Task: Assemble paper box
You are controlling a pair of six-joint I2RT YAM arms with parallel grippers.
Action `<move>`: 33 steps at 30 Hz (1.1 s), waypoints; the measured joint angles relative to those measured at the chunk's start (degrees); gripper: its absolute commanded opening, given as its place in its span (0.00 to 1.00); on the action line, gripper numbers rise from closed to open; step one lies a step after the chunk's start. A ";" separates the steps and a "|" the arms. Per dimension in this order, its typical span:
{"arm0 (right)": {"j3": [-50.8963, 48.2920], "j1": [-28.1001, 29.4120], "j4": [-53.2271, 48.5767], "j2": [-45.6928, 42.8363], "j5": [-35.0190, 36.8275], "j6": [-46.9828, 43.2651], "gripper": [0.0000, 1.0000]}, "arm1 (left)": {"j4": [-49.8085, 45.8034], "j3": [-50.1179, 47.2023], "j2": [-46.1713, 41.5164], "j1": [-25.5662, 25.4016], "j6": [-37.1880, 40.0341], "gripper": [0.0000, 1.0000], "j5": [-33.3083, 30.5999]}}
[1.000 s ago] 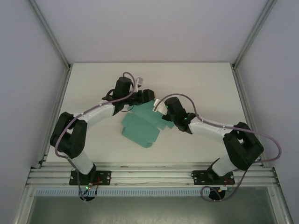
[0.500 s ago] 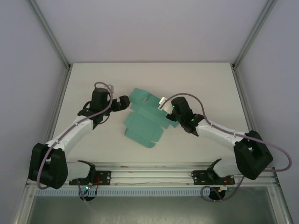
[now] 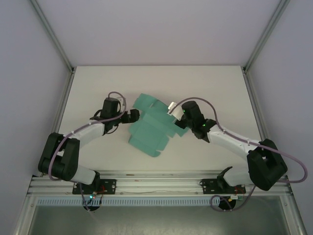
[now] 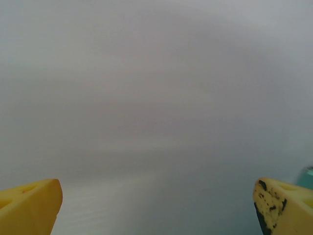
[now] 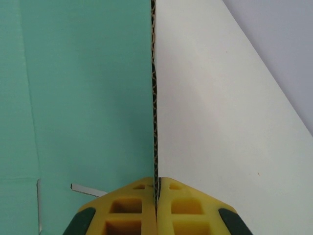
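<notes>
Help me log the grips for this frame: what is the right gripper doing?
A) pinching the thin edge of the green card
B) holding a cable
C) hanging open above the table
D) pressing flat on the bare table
A: in the wrist view the right gripper is closed on the thin edge of the green card, which runs straight up from between its tips.
</notes>
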 measured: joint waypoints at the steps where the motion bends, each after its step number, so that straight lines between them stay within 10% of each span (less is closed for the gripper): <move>1: 0.00 -0.35 0.24 0.07 -0.50 0.46 0.00 | 1.84 -0.79 -0.09 -0.22 0.13 1.00 1.88; 22: -0.02 -1.14 3.78 2.21 -5.70 4.57 0.00 | 20.41 -3.21 7.41 -0.96 -5.79 0.22 18.18; 33: 0.48 1.11 2.03 1.49 -1.84 -2.19 0.00 | 20.65 -3.02 8.09 -1.14 -8.41 0.26 17.03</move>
